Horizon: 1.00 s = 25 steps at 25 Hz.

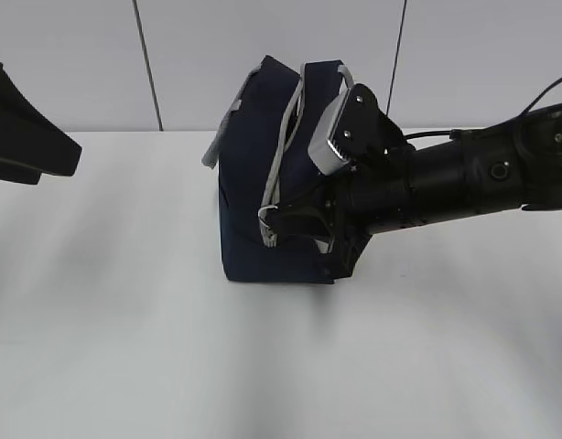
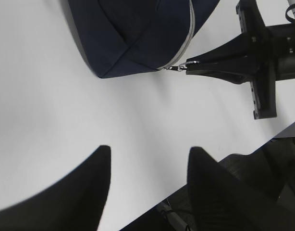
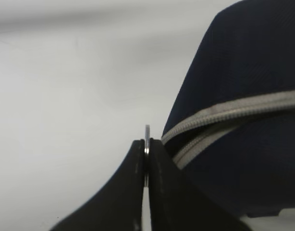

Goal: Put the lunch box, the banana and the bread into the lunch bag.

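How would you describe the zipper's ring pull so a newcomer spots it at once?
Start at the navy lunch bag standing mid-table. Follow its grey zipper down to the bag's lower corner. There the small metal ring pull is pinched edge-on in the right gripper, the only shiny metal part among fabric and black plastic.

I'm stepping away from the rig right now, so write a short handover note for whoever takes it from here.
Right gripper: shut on the zipper's ring pull at the lower corner of the lunch bag.
Left gripper: open, holding nothing, hovering over the bare table away from the bag.
Lunch bag stands mid-table.
Lunch box, banana and bread: not in view in any camera.
Done: pull gripped.
Left: zip the bag shut.
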Available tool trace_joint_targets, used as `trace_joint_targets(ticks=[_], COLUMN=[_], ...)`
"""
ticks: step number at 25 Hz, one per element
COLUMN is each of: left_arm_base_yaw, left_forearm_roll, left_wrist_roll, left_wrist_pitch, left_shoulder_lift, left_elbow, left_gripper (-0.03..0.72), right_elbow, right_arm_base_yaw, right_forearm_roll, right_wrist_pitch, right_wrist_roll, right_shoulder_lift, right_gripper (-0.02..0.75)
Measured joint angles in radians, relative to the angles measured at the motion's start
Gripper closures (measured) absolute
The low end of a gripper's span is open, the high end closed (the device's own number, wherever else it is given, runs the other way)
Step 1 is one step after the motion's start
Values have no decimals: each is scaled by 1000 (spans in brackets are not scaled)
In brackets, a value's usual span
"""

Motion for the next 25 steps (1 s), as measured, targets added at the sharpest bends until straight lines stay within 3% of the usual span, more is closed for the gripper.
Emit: trace_joint_targets(ticks=[12,25], left_arm_base_yaw=[0,0], left_forearm_roll=[-7,-225], left_wrist_roll=[30,355], left_wrist_pitch=[-57,-133], left_shoulder_lift=[0,155], left_elbow=[0,0], left_gripper=[317,317], right_elbow=[-95,-110], right_arm_base_yaw=[0,0], right_forearm_roll=[0,-40], right_wrist_pitch=[6,6], right_wrist_roll=[147,279], right_shoulder_lift=[-1,-1], right_gripper=[754,754])
